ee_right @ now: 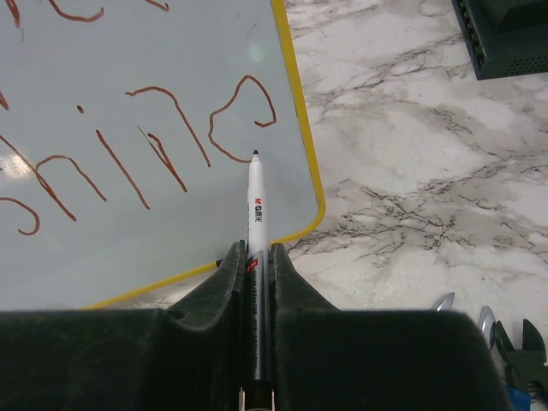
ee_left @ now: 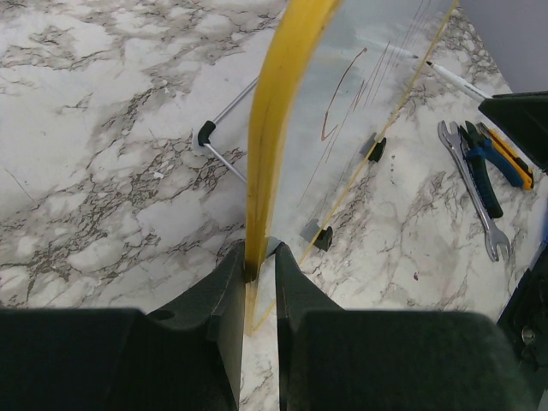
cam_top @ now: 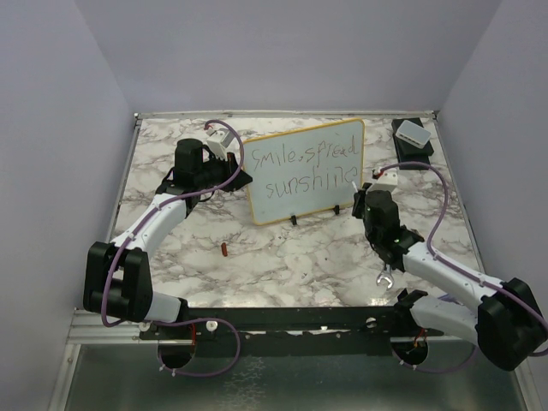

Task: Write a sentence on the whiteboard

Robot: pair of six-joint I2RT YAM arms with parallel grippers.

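A slim white marker (ee_right: 256, 214) is clenched by the right fingers (ee_right: 224, 291), tip aimed straight ahead at the end of the dark handwritten sentence (cam_top: 300, 182) on the yellow-rimmed glossy whiteboard (ee_right: 171, 43), itself clamped by the left fingers (ee_left: 227, 291).

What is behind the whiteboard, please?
A thin metal leg with a black tip rests on the table behind the whiteboard. Seen from above, the board covers the rest of that area.

glossy whiteboard (cam_top: 304, 171) – marble-look table (cam_top: 282, 257), metal wrench (ee_left: 467, 184)
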